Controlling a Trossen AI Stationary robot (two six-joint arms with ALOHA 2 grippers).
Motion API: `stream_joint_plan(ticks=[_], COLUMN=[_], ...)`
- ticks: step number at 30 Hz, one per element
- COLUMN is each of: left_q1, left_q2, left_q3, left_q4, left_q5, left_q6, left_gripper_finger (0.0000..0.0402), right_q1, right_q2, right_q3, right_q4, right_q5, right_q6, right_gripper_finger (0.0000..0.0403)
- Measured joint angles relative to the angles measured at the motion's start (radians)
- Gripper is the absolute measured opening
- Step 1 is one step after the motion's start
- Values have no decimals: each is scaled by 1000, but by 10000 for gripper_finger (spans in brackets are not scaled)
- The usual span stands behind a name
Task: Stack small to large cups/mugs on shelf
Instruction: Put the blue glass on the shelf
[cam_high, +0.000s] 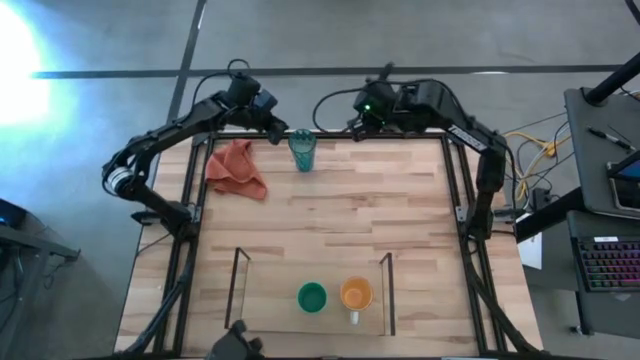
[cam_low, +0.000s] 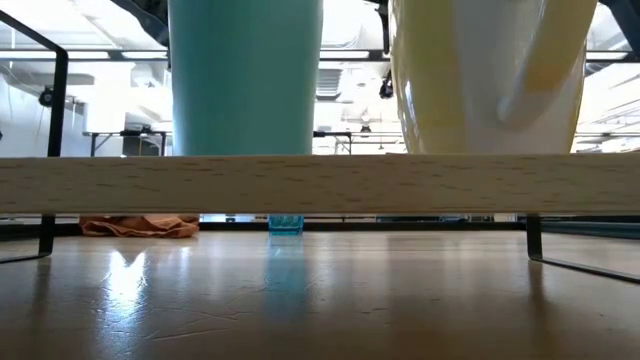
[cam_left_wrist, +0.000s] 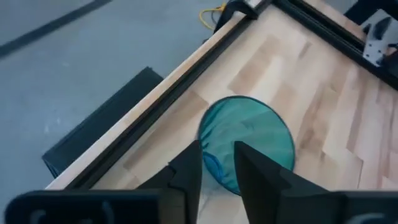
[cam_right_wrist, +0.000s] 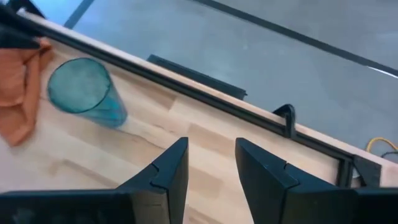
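Note:
The ribbed teal tumbler (cam_high: 302, 150) stands upright on its base near the table's far edge; it also shows in the left wrist view (cam_left_wrist: 255, 140) and the right wrist view (cam_right_wrist: 84, 90). My left gripper (cam_high: 282, 134) (cam_left_wrist: 217, 149) is open above the tumbler's rim on its left side. Both fingers are still short of the rim. My right gripper (cam_high: 358, 128) (cam_right_wrist: 211, 146) is open and empty at the far edge, right of the tumbler. The green cup (cam_high: 312, 297) and the orange mug (cam_high: 356, 294) stand side by side on the wooden shelf (cam_high: 240, 290) at the near edge.
A red-orange cloth (cam_high: 236, 168) lies crumpled left of the tumbler. The black metal frame (cam_high: 455, 190) runs along the table's sides and far edge. Bare wood lies between the tumbler and the shelf. In the low view the cup (cam_low: 245, 75) and mug (cam_low: 490, 75) loom close.

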Motion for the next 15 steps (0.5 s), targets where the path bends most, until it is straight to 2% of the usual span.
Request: stream_joint_plan(ticks=[8,15], left_q1=[-16,-22], left_q2=[119,193], left_q3=[33,74], left_q4=[-3,-20], left_q5=[15,12], left_q6=[-71,-72], left_gripper_finger=[125,130], right_q1=[11,13], right_q2=[4,2], right_q3=[-38,-87], right_q4=[1,1], right_q5=[-32,-45], right_q6=[3,11], right_gripper_finger=[125,125])
